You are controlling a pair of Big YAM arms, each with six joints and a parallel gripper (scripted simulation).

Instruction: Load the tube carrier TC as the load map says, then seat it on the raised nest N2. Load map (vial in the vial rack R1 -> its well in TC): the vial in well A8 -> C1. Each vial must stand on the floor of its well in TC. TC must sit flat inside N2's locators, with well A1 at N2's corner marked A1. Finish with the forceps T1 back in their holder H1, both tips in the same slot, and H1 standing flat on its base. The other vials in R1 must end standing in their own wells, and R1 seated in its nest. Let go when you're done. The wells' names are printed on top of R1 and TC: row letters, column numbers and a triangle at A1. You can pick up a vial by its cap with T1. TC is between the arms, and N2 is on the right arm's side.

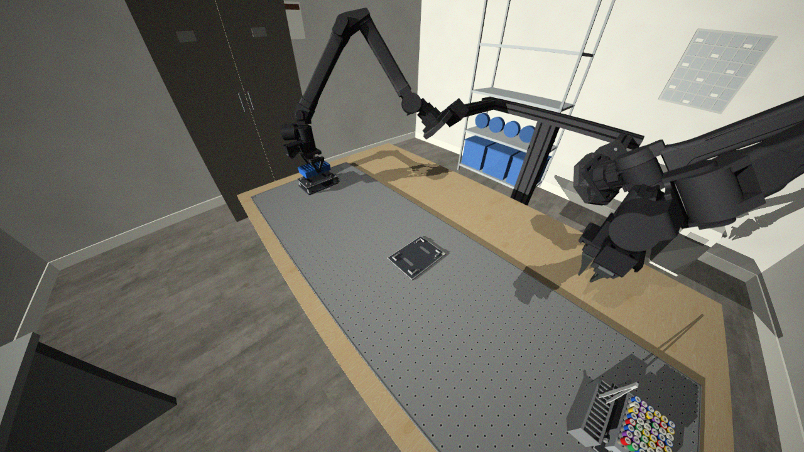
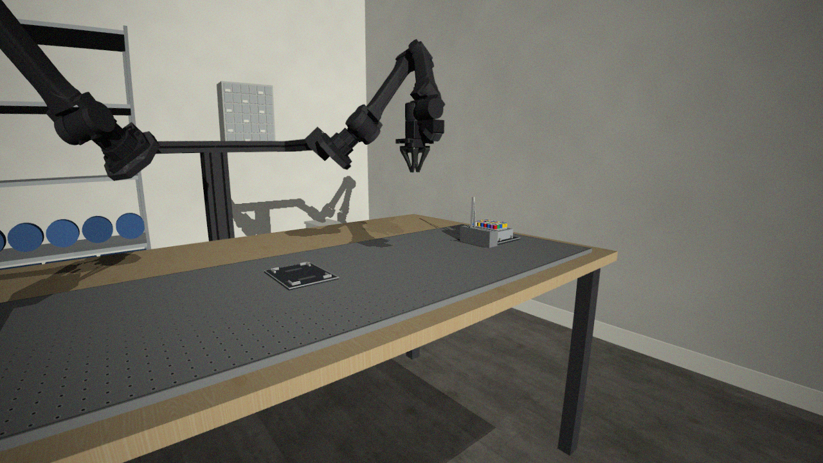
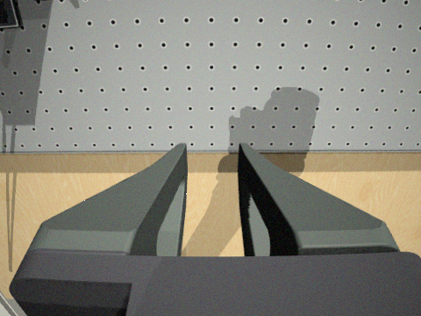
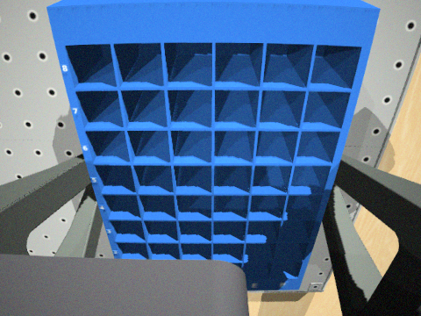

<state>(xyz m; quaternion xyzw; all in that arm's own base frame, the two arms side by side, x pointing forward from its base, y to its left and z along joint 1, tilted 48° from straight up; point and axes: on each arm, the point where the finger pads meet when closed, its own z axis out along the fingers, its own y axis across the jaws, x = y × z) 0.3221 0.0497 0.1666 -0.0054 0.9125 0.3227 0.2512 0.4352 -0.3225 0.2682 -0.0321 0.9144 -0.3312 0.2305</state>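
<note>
Right fingers (image 1: 320,159) clamp blue gridded carrier (image 1: 306,172) (image 4: 212,24), ten o'clock, top view; left fingers (image 1: 585,263) (image 2: 406,156) apart, empty; seating apparently underway, level lowering next

- From above, right gripper (image 1: 318,161) (image 4: 212,160) at ten o'clock, fingers clamped wide, arm bent high
- Left gripper (image 1: 587,276) (image 2: 415,170) (image 3: 212,145) near four, fingers narrowly parted, aimed at six from the side

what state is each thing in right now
left tool: partly open, holding nothing
right tool: shut on the blue carrier
blue carrier: gripped, over raised nest, seating unclear
middle nest: empty
forceps: in holder
vials: capped, racked
</note>
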